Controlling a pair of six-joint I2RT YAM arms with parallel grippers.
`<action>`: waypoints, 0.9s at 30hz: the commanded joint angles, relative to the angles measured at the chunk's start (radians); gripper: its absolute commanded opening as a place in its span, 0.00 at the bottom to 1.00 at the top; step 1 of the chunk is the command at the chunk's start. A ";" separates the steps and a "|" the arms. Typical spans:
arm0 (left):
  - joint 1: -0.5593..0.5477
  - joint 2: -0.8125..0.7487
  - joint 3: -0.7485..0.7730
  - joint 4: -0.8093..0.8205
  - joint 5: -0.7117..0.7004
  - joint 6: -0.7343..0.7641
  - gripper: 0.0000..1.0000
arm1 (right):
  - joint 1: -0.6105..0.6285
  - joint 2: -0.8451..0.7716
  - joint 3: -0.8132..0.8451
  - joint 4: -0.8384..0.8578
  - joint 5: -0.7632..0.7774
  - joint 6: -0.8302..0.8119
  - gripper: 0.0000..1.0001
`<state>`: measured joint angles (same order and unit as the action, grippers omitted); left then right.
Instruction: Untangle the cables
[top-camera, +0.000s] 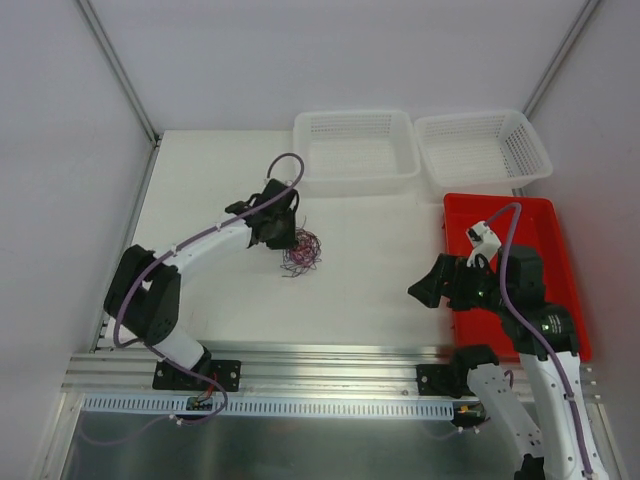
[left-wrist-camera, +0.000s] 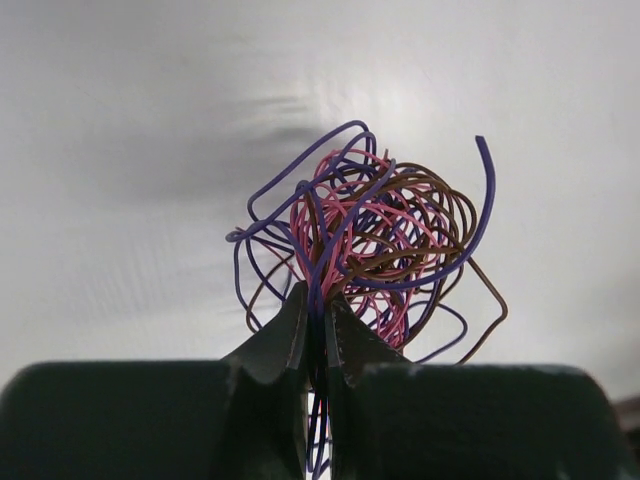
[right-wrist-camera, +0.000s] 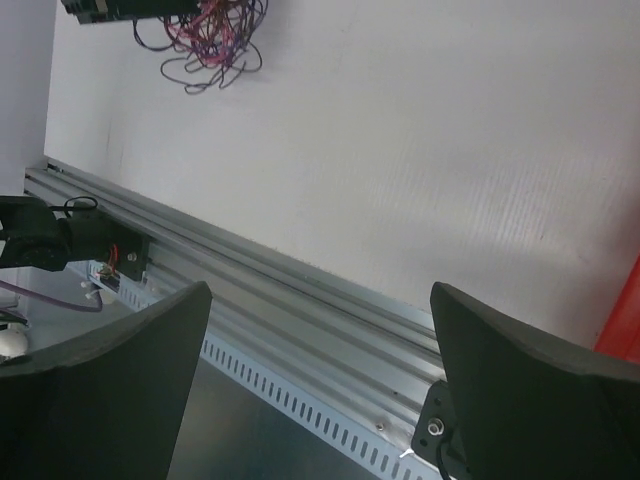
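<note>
cables (top-camera: 302, 252) are one tight ball: hair-thin wires, purple, pink-red and dark brown/black, looped and curled through each other. a few purple and brown loops stick out of the clump and one purple end curves up free on its right (left-wrist-camera: 375, 240). ball hangs from the left gripper over the middle of the white table (top-camera: 380, 290), slightly left of centre, well short of the two white baskets (top-camera: 355, 150) at the far edge. left gripper (top-camera: 280, 235) is right at the ball's left side, fingers pinched together on a few purple strands at the ball's base (left-wrist-camera: 318, 300). right gripper (top-camera: 425, 290) is well apart to the right, just left of the red tray (top-camera: 560, 240), fingers spread wide with nothing between them (right-wrist-camera: 320, 290). its wrist view shows the ball far off (right-wrist-camera: 205, 40) and the aluminium rail (right-wrist-camera: 300, 300) along the near edge.
</note>
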<state>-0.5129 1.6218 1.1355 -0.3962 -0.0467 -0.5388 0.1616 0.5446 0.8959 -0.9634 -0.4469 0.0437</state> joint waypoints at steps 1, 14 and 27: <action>-0.093 -0.129 -0.063 -0.015 -0.012 -0.024 0.00 | 0.047 0.023 -0.029 0.147 -0.009 0.070 0.97; -0.363 -0.215 -0.327 0.163 -0.076 -0.363 0.17 | 0.570 0.281 -0.225 0.612 0.405 0.341 0.99; -0.404 -0.399 -0.516 0.204 -0.125 -0.498 0.48 | 0.730 0.610 -0.245 0.897 0.547 0.469 0.88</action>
<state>-0.9104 1.2404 0.6483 -0.2276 -0.1413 -0.9882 0.8837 1.1137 0.6357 -0.1905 0.0574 0.4618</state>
